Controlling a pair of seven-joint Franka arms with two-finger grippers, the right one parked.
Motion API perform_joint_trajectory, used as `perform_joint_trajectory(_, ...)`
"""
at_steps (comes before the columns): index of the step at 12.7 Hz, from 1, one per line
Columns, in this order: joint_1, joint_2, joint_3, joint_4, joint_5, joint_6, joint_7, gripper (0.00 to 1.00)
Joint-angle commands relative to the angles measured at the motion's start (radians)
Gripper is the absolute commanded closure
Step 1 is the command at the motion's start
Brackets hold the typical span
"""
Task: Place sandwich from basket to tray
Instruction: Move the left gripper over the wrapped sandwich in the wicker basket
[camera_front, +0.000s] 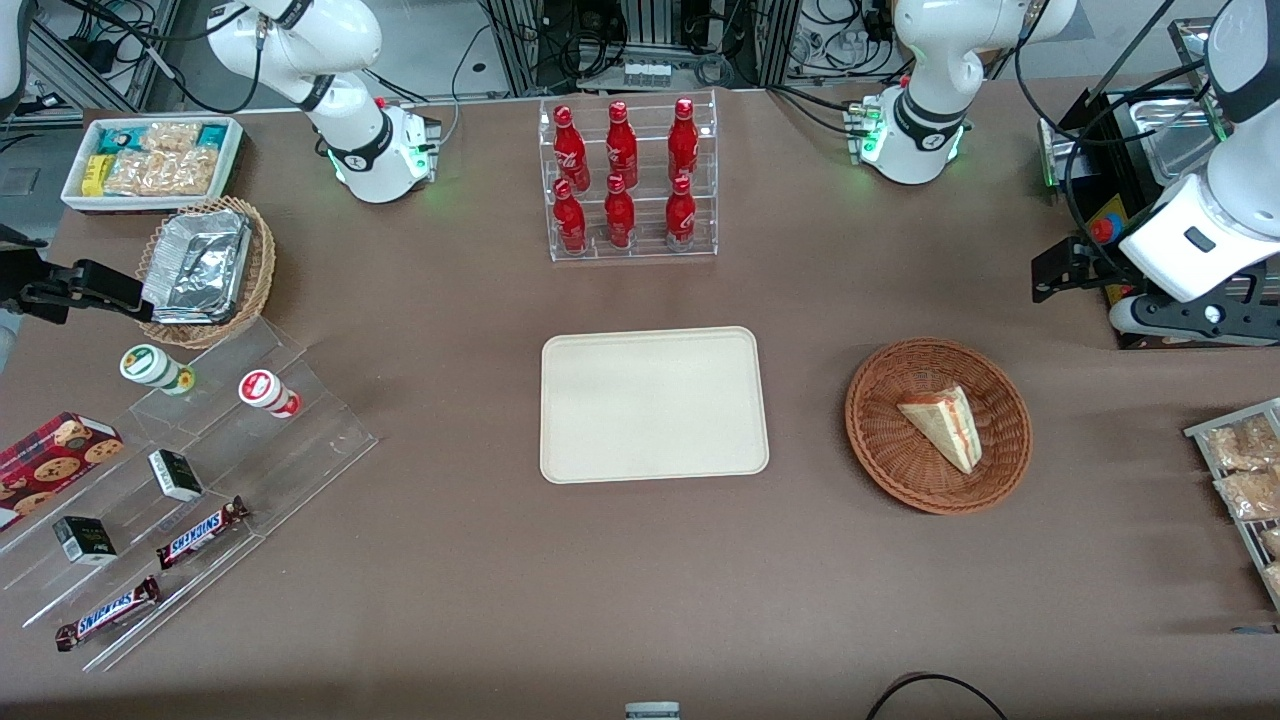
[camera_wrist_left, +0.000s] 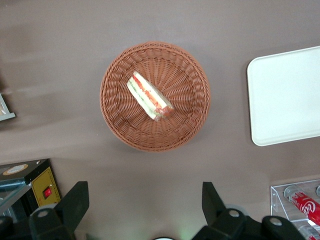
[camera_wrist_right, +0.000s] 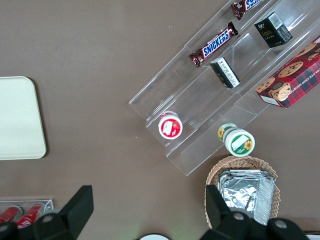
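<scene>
Currently pre-grasp: the gripper (camera_wrist_left: 142, 202) hangs wide open and empty, high above the bench, while the sandwich (camera_front: 942, 424) lies in the basket (camera_front: 880, 440) at right of centre; next it must descend, straddle the wedge, then carry it to the tray (camera_front: 652, 404).

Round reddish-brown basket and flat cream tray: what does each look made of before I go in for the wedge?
The round reddish-brown basket looks like woven wicker: ribbed strands, matte. The flat cream rectangular tray looks like smooth moulded plastic, low rim, slight sheen, though that is less certain. The open gripper hangs above the table beside the basket.
</scene>
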Motion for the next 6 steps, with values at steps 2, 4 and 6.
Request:
perform_joint_trajectory(2, 0.017, 0.023, -0.015, 0.02, -0.014, 0.008, -0.001, 0.0)
perform_joint_trajectory(4, 0.017, 0.058, -0.015, 0.012, -0.013, 0.017, 0.0, 0.0)
perform_joint_trajectory(6, 0.017, 0.069, -0.015, -0.067, -0.013, 0.09, 0.0, 0.0)
